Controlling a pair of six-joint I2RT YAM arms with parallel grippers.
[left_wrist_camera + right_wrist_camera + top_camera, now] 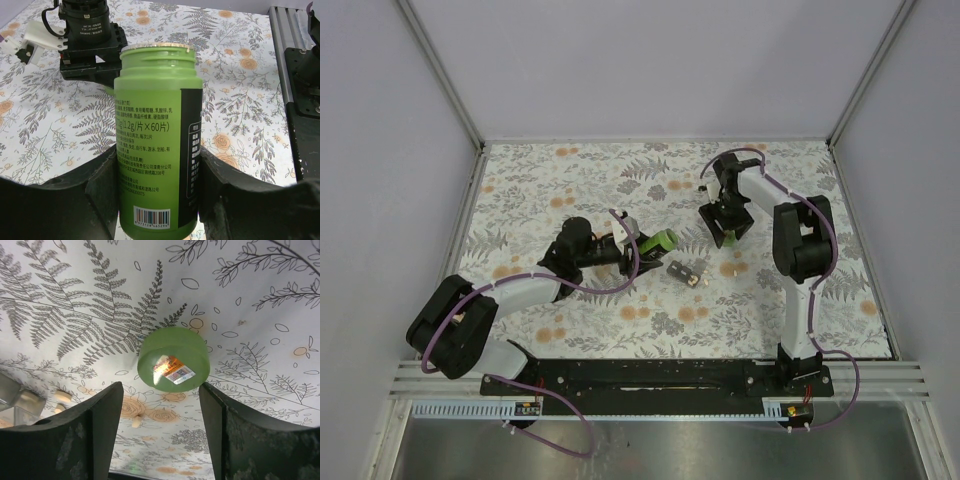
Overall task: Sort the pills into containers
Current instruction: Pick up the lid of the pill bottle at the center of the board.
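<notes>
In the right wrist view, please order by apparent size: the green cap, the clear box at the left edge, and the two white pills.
1. green cap, clearly the largest.
2. clear box, though the frame edge cuts it off, so its rank is unsure.
3. left pill and right pill, the smallest; the two look alike.

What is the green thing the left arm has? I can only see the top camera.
Observer: It's a green bottle. It has printed writing and a barcode on it, and the left jaws are squeezing both of its sides.
Operator: Is its lid on?
Observer: No. The neck is bare, and you can see the screw ridges.
Operator: Where did the lid go?
Observer: The green lid is lying on the table between the right jaws. They are open and not touching it. There is a sticker on top of the lid.
</notes>
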